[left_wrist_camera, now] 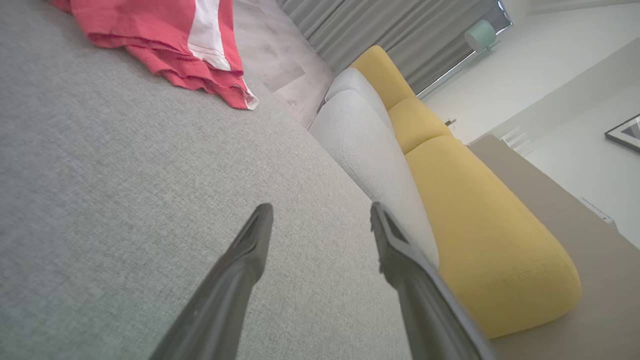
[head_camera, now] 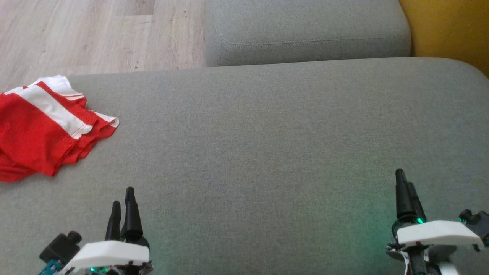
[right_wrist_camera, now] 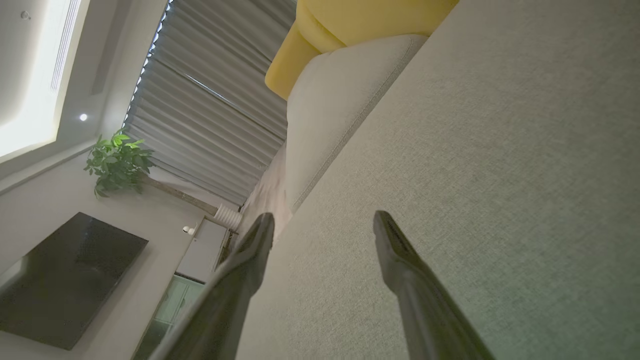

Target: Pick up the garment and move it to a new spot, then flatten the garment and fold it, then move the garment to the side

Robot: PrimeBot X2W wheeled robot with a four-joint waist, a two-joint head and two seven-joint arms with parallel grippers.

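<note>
Garment (head_camera: 42, 130), red with white bands, is folded into a layered stack. It lies at the far-left end of the big grey cushion (head_camera: 267, 133), and the head view's edge cuts off its left part. The stacked hems fan out toward the cushion's middle, and one white corner pokes out on that side.

Left gripper (head_camera: 123, 198) is over the cushion's near-left part, on the near side of the garment and not touching it. Its jaws are apart with nothing between them; in the left wrist view, grey fabric shows through the gap. Right gripper (head_camera: 405, 181) is over the cushion's near-right part, well apart from the garment. Its jaws are also apart and hold nothing. There is a green glow on the cushion fabric beside it.

A smaller grey cushion (head_camera: 305, 34) sits behind the big cushion's far edge; whether they touch, cannot tell. A yellow cushion (head_camera: 447, 30) is past the far-right corner. Wood floor (head_camera: 76, 34) is past the far-left edge. Beyond the cushion, the right wrist view shows curtains (right_wrist_camera: 210, 100), a potted plant (right_wrist_camera: 117, 162) and a dark wall screen (right_wrist_camera: 65, 280).
</note>
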